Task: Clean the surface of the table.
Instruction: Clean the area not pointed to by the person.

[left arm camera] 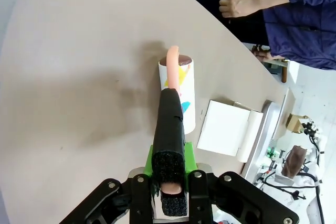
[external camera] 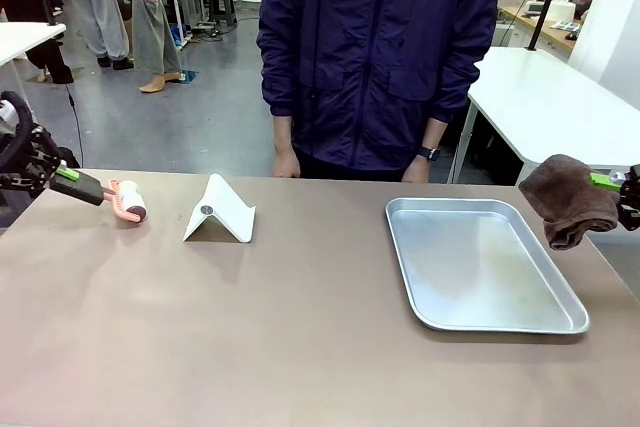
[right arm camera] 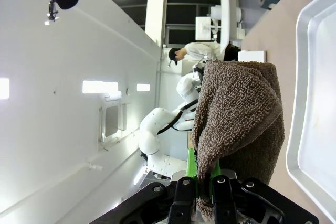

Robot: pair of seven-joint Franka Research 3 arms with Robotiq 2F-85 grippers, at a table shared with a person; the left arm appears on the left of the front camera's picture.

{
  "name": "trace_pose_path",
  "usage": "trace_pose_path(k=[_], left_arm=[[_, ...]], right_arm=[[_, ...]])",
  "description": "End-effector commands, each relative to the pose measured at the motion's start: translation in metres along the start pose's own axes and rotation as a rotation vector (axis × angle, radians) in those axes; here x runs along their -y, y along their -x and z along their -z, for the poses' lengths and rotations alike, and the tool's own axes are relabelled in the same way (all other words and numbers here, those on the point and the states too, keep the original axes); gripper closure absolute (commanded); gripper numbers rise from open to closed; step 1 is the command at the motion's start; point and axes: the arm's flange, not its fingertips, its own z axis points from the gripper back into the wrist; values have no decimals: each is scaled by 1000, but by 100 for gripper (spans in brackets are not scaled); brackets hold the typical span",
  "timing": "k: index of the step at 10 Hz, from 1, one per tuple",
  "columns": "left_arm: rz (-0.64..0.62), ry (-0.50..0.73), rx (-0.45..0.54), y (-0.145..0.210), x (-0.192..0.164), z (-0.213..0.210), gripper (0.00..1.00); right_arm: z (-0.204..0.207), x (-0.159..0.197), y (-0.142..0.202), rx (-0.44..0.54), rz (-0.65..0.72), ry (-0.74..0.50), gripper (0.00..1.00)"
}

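While left fingers clamp a lint roller by the table's left edge, right fingers pinch brown cloth

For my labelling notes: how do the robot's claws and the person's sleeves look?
The left claw and right claw are black linkages with silver bolts and bright green pads. The person wears long dark navy jacket sleeves and a black wristwatch.

Left claw black, bolted linkage, green pads; right claw likewise black, green-padded.
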Motion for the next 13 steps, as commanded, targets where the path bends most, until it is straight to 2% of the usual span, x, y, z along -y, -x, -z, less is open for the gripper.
trace_pose_path(k=[1, 3, 5, 6, 8, 10, 13], left_arm=[[31, 56, 6, 16, -1, 7, 78], [103, 301, 26, 45, 17, -30, 78], [151, 473, -6, 89, 21, -81, 78], [186, 513, -35, 111, 15, -104, 78], [240, 576, -184, 156, -13, -144, 78], [278, 643, -277, 198, -48, -175, 78], [288, 666, -244, 260, -95, -184, 78]], right_arm=[[2, -4, -1, 2, 1, -5, 91], [2, -4, -1, 2, 1, -5, 91], [2, -4, -1, 2, 1, -5, 91], [2, -4, -1, 2, 1, -5, 91], [2, -4, -1, 2, 1, -5, 91], [2, -4, -1, 2, 1, -5, 91], [2, -4, -1, 2, 1, -5, 91]])
